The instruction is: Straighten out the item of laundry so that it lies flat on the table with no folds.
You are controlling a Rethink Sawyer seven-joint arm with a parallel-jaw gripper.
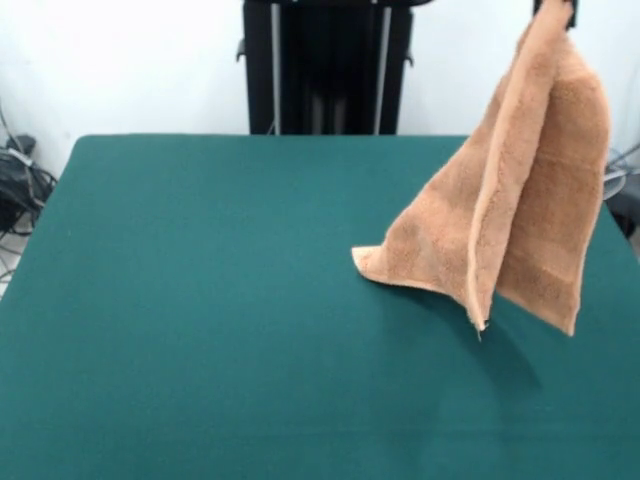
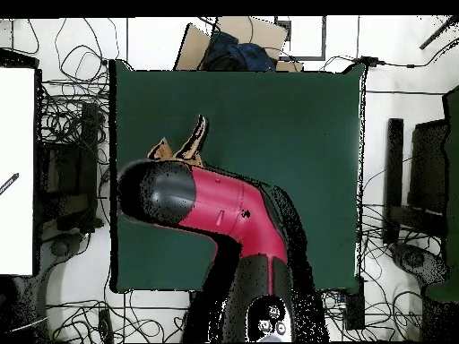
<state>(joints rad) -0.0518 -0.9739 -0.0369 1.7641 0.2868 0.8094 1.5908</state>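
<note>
Orange-tan terry towel (image 1: 520, 200) hung folded from black claw (image 1: 556, 10) at front view's 1 o'clock, claw clamped on top corner; lower corner touched dark green cloth worktop (image 1: 200, 300), rest off surface.

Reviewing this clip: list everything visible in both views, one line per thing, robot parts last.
towel: one, orange-tan, hanging lifted from its top corner, one lower corner touching the table at the front view's right
table: one, dark green top
cables: many, dark, on the floor around the table
cardboard box: one, brown, beyond the table's top edge in the overhead view
arm: one, red and black, over the table
gripper: one, black, pinching the towel's top
</note>
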